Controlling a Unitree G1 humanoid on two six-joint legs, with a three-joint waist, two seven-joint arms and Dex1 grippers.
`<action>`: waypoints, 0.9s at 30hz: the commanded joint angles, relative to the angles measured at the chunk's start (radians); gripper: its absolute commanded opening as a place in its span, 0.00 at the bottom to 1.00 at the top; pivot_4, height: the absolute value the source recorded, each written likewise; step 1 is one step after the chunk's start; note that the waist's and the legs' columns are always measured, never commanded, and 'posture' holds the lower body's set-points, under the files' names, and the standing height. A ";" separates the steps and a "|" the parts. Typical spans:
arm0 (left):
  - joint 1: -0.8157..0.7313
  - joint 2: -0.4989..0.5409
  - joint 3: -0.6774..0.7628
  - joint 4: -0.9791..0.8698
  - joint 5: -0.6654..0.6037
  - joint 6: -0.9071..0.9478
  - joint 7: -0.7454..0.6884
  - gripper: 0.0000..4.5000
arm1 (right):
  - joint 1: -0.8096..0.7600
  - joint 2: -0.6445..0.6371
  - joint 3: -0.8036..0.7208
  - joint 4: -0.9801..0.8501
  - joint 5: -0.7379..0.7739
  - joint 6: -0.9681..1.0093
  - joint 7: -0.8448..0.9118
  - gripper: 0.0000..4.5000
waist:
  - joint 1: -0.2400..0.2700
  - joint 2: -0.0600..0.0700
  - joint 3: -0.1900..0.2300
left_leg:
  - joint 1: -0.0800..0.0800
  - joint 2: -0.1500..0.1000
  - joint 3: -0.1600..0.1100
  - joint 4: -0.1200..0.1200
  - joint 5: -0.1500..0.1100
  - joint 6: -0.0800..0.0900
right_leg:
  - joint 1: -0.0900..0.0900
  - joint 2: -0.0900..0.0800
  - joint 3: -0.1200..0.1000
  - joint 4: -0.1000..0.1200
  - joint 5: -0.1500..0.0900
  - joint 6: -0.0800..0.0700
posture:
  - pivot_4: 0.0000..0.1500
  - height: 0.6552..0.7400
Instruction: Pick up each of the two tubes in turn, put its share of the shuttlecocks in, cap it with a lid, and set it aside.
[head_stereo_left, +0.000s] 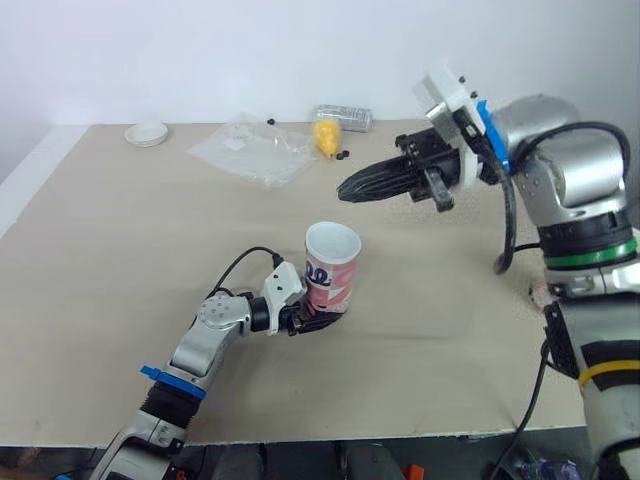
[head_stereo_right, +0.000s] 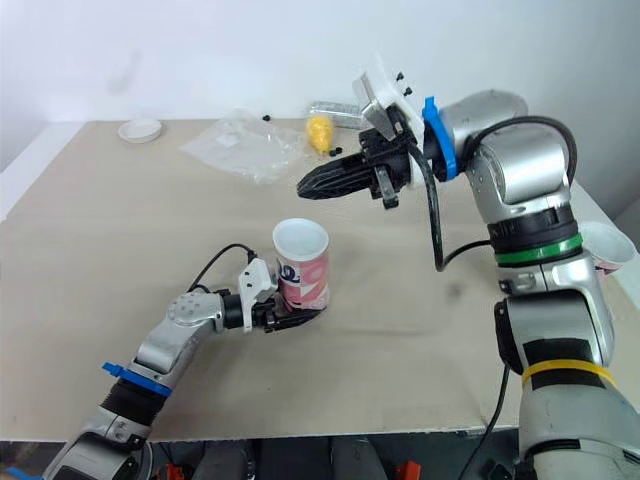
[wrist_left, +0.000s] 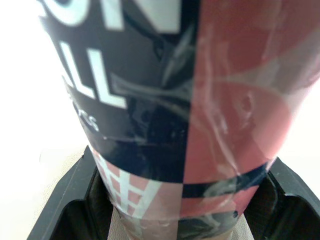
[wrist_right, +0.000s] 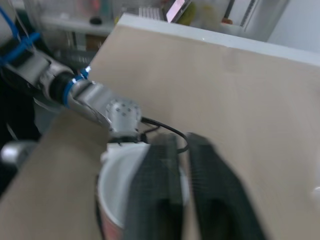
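Beige counter (head_stereo_left: 120, 300) up front: left gripper (head_stereo_left: 316, 322) clamps the upright open tube (head_stereo_left: 331, 275) low at mid-counter, likely light, slick, crushable, best held gently near its base, while right gripper (head_stereo_left: 350, 188) hovers above, pinched closed.

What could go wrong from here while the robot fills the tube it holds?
The left gripper clamps the tube only near its base, so a nudge at its open mouth from the right gripper just above might tip it.
The yellow shuttlecock lies far off beside the plastic bag; reaching for it could brush the tube.
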 joint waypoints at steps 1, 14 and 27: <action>0.023 0.021 -0.009 0.061 0.027 0.038 0.012 0.66 | 0.039 0.015 -0.035 -0.100 0.020 0.076 -0.067 0.01 | 0.000 0.000 0.000 | 0.000 0.000 0.000 0.000 0.000 0.000 | 0.000 0.000 0.000 0.000 0.000 0.000 | 1.00 1.00; 0.026 0.020 -0.011 0.056 0.027 0.041 0.015 0.66 | 0.100 0.016 0.118 -0.096 -0.188 -0.051 -0.030 0.01 | 0.000 0.000 0.000 | 0.000 0.000 0.000 0.000 0.000 0.000 | 0.000 0.001 0.000 0.000 0.000 0.000 | 1.00 1.00; 0.028 0.014 -0.010 0.060 0.025 0.040 0.024 0.66 | 0.058 0.049 0.213 -0.049 -0.321 -0.137 0.044 0.01 | -0.002 -0.002 -0.005 | 0.001 0.001 0.000 0.000 0.000 0.000 | 0.000 0.001 0.000 0.000 0.000 0.000 | 1.00 1.00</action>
